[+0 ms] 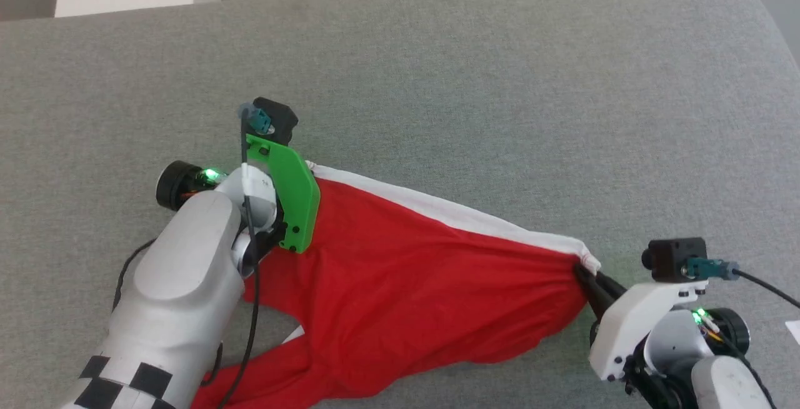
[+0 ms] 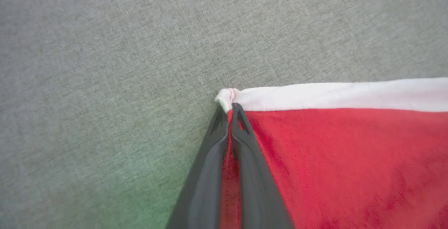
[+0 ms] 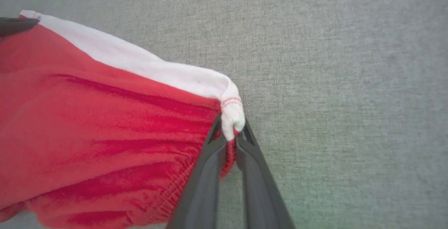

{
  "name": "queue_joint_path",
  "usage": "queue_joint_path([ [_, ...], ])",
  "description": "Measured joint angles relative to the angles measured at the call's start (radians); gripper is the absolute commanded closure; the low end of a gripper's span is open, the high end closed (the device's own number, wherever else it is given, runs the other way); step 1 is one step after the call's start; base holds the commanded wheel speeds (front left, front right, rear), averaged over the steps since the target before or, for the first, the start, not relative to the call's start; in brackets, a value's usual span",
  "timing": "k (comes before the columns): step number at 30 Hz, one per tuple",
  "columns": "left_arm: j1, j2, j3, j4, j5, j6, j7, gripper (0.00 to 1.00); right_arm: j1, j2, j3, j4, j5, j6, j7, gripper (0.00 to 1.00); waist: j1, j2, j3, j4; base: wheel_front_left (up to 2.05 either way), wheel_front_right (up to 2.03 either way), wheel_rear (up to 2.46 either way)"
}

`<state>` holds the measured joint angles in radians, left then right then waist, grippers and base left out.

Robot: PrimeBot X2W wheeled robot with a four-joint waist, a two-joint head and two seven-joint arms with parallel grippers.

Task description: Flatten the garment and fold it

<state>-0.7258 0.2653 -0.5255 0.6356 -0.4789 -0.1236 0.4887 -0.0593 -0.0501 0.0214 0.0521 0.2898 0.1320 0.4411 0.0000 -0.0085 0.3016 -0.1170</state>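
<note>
head view has the garment [image 1: 406,271] on the grey cushion [image 1: 500,52], low in the middle of the picture, its long axis running from upper left down to lower right. that line is the white band [image 1: 450,212], drawn nearly straight between the two grippers. the red body spreads from it toward the bottom edge, with one leg trailing to the lower left. the cloth is bright red and soft, creased in long folds that fan out from the right corner and smoother near the left. the left gripper [image 2: 229,109] has its jaws pressed together on the band's left corner, red cloth pinched between them. the right gripper [image 1: 587,274] is clamped on the band's right corner, where the white end bunches over the fingertips.
</note>
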Motion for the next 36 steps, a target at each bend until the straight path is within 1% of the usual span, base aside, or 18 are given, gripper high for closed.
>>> queue_joint_path([
  [4, 0.009, -0.003, 0.044, -0.002, -0.053, 0.000, -0.055, 1.00, -0.042, 0.000, -0.007, 0.001, 0.002, 0.000, 0.003, 1.00, 0.0000, 0.0000, -0.019, 0.008, 0.00, 0.00, 0.00],
  [6, 0.007, -0.003, 0.085, -0.011, -0.080, 0.001, -0.096, 1.00, -0.080, 0.000, -0.017, 0.002, 0.031, 0.000, 0.010, 1.00, 0.0000, 0.0000, -0.028, 0.013, 0.00, 0.00, 0.00],
  [10, -0.043, 0.024, 0.131, -0.030, -0.096, 0.001, -0.157, 1.00, -0.224, 0.000, -0.023, 0.014, 0.085, 0.000, 0.036, 1.00, 0.0000, 0.0000, -0.041, 0.023, 0.00, 0.00, 0.00],
  [12, -0.098, 0.050, 0.147, -0.038, -0.092, 0.003, -0.175, 1.00, -0.335, 0.001, -0.025, 0.039, 0.154, 0.000, 0.053, 1.00, 0.0000, 0.0000, -0.042, 0.028, 0.00, 0.00, 0.00],
  [14, -0.155, 0.083, 0.145, -0.045, -0.058, 0.006, -0.175, 1.00, -0.443, 0.000, -0.021, 0.076, 0.201, 0.000, 0.070, 1.00, 0.0000, 0.0000, -0.039, 0.030, 0.00, 0.00, 0.00],
  [16, -0.222, 0.115, 0.148, -0.052, -0.033, 0.012, -0.183, 1.00, -0.576, 0.001, -0.015, 0.146, 0.296, 0.000, 0.084, 1.00, 0.0000, 0.0000, -0.031, 0.029, 0.00, 0.00, 0.00],
  [18, -0.286, 0.138, 0.155, -0.057, -0.013, 0.020, -0.193, 1.00, -0.699, -0.001, 0.010, 0.205, 0.241, 0.000, 0.087, 1.00, 0.0001, 0.0000, -0.022, 0.029, 0.00, 0.00, 0.00],
  [19, -0.323, 0.149, 0.154, -0.058, 0.005, 0.024, -0.199, 1.00, -0.770, 0.002, 0.014, 0.240, 0.238, 0.000, 0.082, 1.00, 0.0001, 0.0000, -0.016, 0.029, 0.00, 0.00, 0.00],
  [21, -0.389, 0.168, 0.155, -0.061, 0.031, 0.027, -0.220, 1.00, -0.890, 0.002, 0.012, 0.317, 0.255, 0.000, 0.053, 1.00, 0.0001, 0.0000, -0.005, 0.031, 0.00, 0.00, 0.00],
  [22, -0.423, 0.175, 0.155, -0.060, 0.036, 0.031, -0.232, 1.00, -0.949, 0.001, 0.012, 0.362, 0.250, 0.000, 0.036, 1.00, 0.0001, 0.0000, 0.001, 0.033, 0.00, 0.00, 0.00],
  [24, -0.480, 0.190, 0.151, -0.056, 0.079, 0.037, -0.262, 1.00, -1.047, 0.000, 0.021, 0.440, 0.224, 0.000, -0.006, 1.00, 0.0001, 0.0000, 0.012, 0.039, 0.00, 0.00, 0.00],
  [29, -0.601, 0.211, 0.182, -0.029, 0.106, 0.076, -0.387, 1.00, -1.245, 0.004, 0.035, 0.595, 0.187, 0.000, -0.163, 1.00, 0.0002, 0.0000, 0.036, 0.061, 0.00, 0.00, 0.00],
  [32, -0.638, 0.209, 0.203, -0.021, 0.108, 0.091, -0.473, 1.00, -1.321, 0.006, 0.031, 0.668, 0.168, 0.001, -0.268, 1.00, 0.0002, 0.0000, 0.046, 0.077, 0.00, 0.00, 0.00],
  [36, -0.637, 0.204, 0.214, 0.007, 0.098, 0.086, -0.539, 1.00, -1.345, 0.008, 0.058, 0.746, 0.142, 0.001, -0.331, 1.00, 0.0002, 0.0000, 0.053, 0.101, 0.00, 0.00, 0.00],
])
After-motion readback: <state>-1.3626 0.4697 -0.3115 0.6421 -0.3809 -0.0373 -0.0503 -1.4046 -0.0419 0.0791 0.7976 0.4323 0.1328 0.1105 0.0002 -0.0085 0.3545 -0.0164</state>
